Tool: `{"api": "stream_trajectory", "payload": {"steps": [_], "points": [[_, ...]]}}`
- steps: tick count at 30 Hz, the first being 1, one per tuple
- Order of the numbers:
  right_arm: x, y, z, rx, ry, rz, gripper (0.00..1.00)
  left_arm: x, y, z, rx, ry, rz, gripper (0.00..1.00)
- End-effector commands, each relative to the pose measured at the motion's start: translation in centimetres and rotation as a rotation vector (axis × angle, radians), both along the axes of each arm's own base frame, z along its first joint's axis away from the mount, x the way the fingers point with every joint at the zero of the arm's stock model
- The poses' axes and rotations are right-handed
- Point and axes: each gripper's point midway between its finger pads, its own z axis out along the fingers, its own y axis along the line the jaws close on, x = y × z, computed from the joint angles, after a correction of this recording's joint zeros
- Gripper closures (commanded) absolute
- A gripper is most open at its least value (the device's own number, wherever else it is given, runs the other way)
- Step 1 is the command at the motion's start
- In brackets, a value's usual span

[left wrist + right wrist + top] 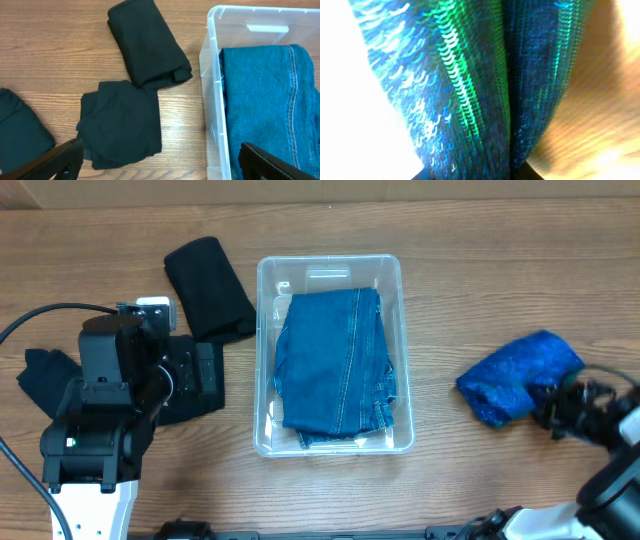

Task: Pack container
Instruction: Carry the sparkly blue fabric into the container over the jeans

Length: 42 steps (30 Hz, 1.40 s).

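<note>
Wood table [470, 290]: container [330, 262] beside left gripper [55, 157], right fingers [553, 417] pinching blue garment [515, 375].

A robotics lab: robot arms [100, 420] at a wood-grain table [480, 290], cables [50, 307] trailing.

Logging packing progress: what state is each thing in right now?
container: uncovered, partly filled.
jeans: folded, inside container.
blue garment: bunched on table, gripped.
black garments: folded, on table.
left gripper: open, empty.
right gripper: shut on blue garment.
</note>
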Motion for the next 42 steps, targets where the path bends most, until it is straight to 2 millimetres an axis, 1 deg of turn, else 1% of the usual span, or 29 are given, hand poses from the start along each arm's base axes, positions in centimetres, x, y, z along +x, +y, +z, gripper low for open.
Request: {"api": "stream_trajectory", "payload": {"steps": [1, 3, 4, 5, 6, 8, 10, 11, 12, 15, 18, 20, 23, 27, 29, 32, 35, 42], "points": [[4.6, 1.7, 10.1, -0.223, -0.267, 0.222, 0.94, 0.3, 0.0, 0.9, 0.021, -0.026, -0.009, 0.0], [5.5, 3.9, 14.1, -0.283, -0.342, 0.327, 0.95, 0.3, 0.0, 0.9, 0.021, -0.026, -0.009, 0.0], [5.7, 4.9, 15.6, -0.303, -0.369, 0.368, 0.96, 0.3, 0.0, 0.9, 0.021, -0.026, -0.009, 0.0], [5.8, 7.0, 18.2, -0.334, -0.421, 0.447, 0.96, 0.3, 0.0, 0.9, 0.021, -0.027, -0.009, 0.0], [5.8, 8.8, 20.1, -0.352, -0.46, 0.506, 0.96, 0.3, 0.0, 0.9, 0.021, -0.027, -0.009, 0.0], [5.5, 12.2, 22.9, -0.366, -0.523, 0.599, 0.96, 0.3, 0.0, 0.9, 0.021, -0.027, -0.009, 0.0], [5.0, 15.0, 24.5, -0.36, -0.573, 0.674, 0.96, 0.3, 0.0, 0.9, 0.021, -0.027, -0.009, 0.0], [4.5, 17.0, 25.3, -0.336, -0.609, 0.728, 0.96, 0.3, 0.0, 0.9, 0.021, -0.027, -0.009, 0.0], [3.6, 19.7, 25.7, -0.294, -0.642, 0.803, 0.96, 0.3, 0.0, 0.9, 0.021, -0.026, -0.009, 0.0], [1.4, 24.1, 25.8, -0.222, -0.693, 0.968, 0.96, 0.3, 0.0, 0.9, 0.021, -0.027, -0.009, 0.0], [-0.9, 27.9, 25.2, -0.19, -0.716, 1.13, 0.96, 0.3, 0.0, 0.9, 0.021, -0.027, -0.009, 0.0], [-2.0, 29.8, 24.8, -0.172, -0.721, 1.201, 0.96, 0.3, 0.0, 0.9, 0.02, -0.027, -0.009, 0.0], [-3.3, 32.2, 24.1, -0.145, -0.699, 1.279, 0.96, 0.3, 0.0, 0.9, 0.02, -0.027, -0.009, 0.0], [-3.5, 34.1, 22.7, -0.136, -0.592, 1.283, 0.96, 0.3, 0.0, 0.9, 0.02, -0.026, -0.01, 0.0], [-2.9, 35.2, 22.1, -0.13, -0.553, 1.259, 0.96, 0.3, 0.0, 0.9, 0.02, -0.026, -0.01, 0.0], [-1.3, 36.1, 21.0, -0.15, -0.466, 1.171, 0.96, 0.3, 0.0, 0.9, 0.02, -0.026, -0.009, 0.0], [-0.5, 36.6, 19.9, -0.134, -0.393, 1.103, 0.96, 0.3, 0.0, 0.9, 0.02, -0.024, -0.01, 0.0], [-0.2, 36.6, 16.8, -0.099, -0.283, 1.023, 0.96, 0.3, 0.0, 0.9, 0.02, -0.023, -0.009, 0.0]]}}
